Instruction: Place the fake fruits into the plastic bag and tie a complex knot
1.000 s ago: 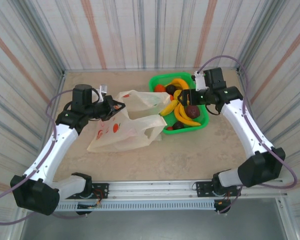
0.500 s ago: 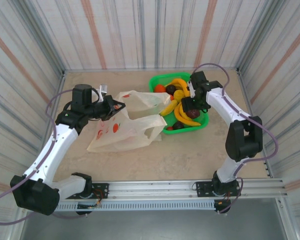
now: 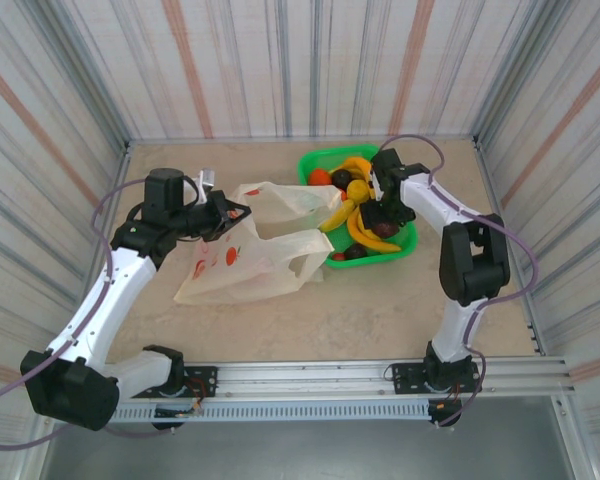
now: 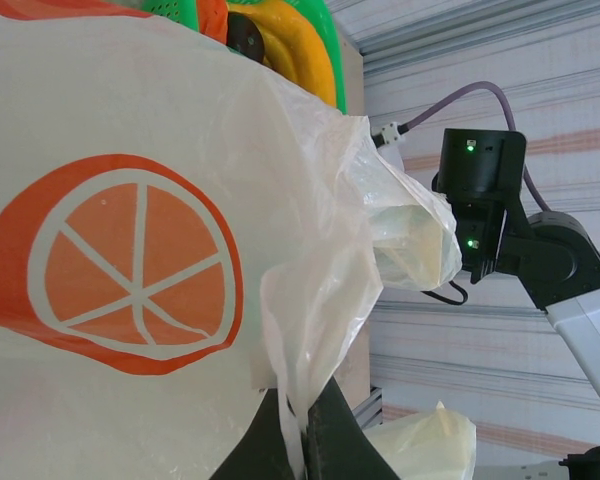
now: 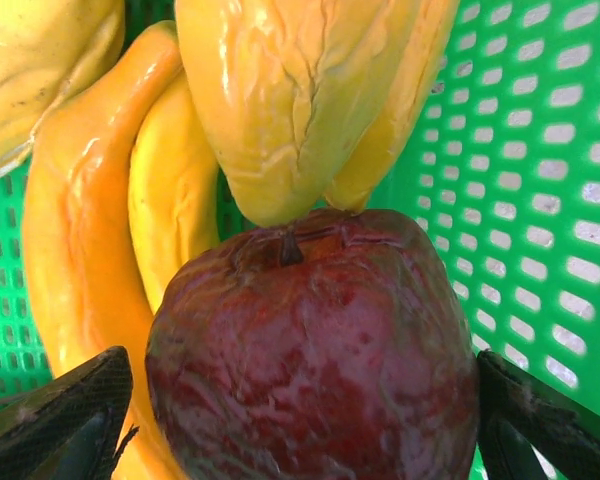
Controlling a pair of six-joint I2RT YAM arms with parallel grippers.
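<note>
Cream plastic bag [image 3: 242, 258] printed with orange slices lies slack, a fold of its film pinched in the closed left gripper [image 4: 302, 445], while off to the right the right gripper [image 5: 300, 415] stands spread on either side of a dark red apple [image 5: 310, 340] beneath yellow bananas [image 5: 280, 100] in the green basket [image 5: 550, 150].

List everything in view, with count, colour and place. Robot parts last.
plastic bag: one, cream with red-orange fruit prints, on the table left of centre
basket: one, green, on the table right of centre
bananas: several, yellow, in the basket
apple: one, dark red, in the basket
orange: one, orange, basket's far left corner
table: one, beige
left gripper: one, black, shut on the plastic bag's edge
right gripper: one, black, open, straddling the apple
</note>
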